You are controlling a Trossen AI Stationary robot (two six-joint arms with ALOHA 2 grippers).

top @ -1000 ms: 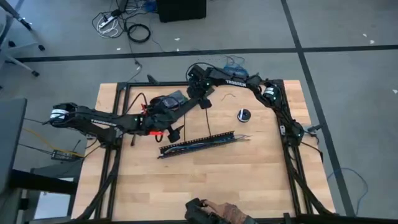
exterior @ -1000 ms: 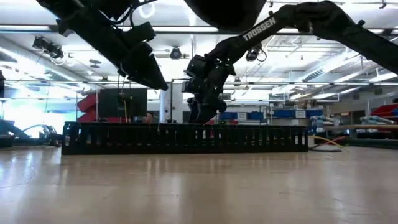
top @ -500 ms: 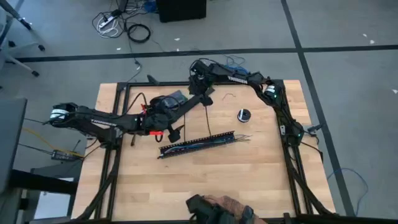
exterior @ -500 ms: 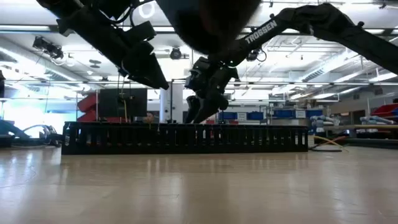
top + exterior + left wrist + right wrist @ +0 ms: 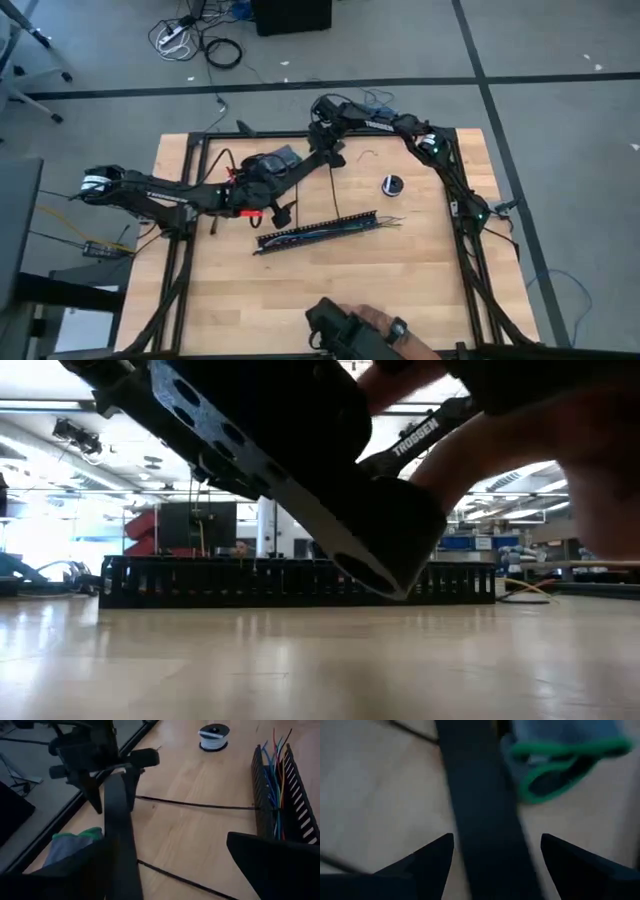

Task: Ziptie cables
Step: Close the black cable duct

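My right claw (image 5: 328, 152) open above the surface (image 5: 400, 270) near a ziptie (image 5: 200, 805); left claw (image 5: 190, 865) open beside the channel (image 5: 318, 231) holding cables (image 5: 274, 775).

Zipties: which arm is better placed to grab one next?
Right, probably. Its open claw hangs right at the end of one ziptie; the left claw, also open, sits nearer the slotted channel.

Your light wooden table (image 5: 330, 280) carries a long black slotted channel (image 5: 318, 231) with the cables (image 5: 274, 775) lying inside it, just beyond the left gripper (image 5: 281, 213). One ziptie (image 5: 332, 188) runs from the right gripper (image 5: 327, 155) toward the channel. A small wire spool (image 5: 391, 185) sits off to that gripper's side.
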